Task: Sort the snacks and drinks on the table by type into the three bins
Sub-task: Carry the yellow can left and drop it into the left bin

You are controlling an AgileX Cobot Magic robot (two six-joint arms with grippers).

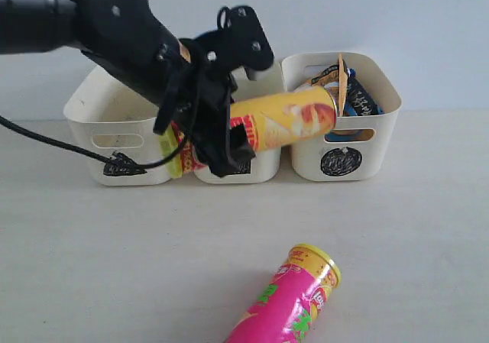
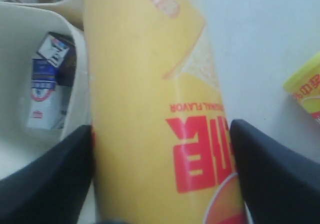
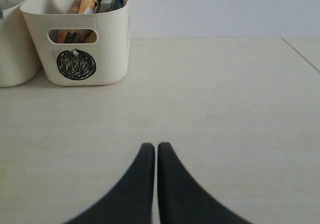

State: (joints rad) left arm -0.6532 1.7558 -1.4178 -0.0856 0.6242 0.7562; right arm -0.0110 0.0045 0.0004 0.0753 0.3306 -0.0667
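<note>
My left gripper (image 1: pixel 221 138) is shut on the yellow crisp tube (image 1: pixel 290 118), holding it tilted in front of the middle bin (image 1: pixel 263 167) with its far end higher, in front of the right bin (image 1: pixel 382 129). In the left wrist view both fingers press the yellow tube (image 2: pixel 145 84). Beside it, a bin (image 2: pixel 75 109) holds the white and blue carton (image 2: pixel 44 94) and a dark carton (image 2: pixel 71 64). The pink tube (image 1: pixel 294 305) lies on the table (image 1: pixel 114 244) at the front. My right gripper (image 3: pixel 156 146) is shut and empty, low over the table; the exterior view does not show it.
The right bin carries a black circle mark (image 1: pixel 341 161) and holds an orange-brown bag (image 1: pixel 341 83) and a blue-black bag (image 1: pixel 363 98). The left bin (image 1: pixel 92 114) has a triangle mark (image 1: pixel 122 165). A black cable (image 1: pixel 46 140) trails over the table at the left.
</note>
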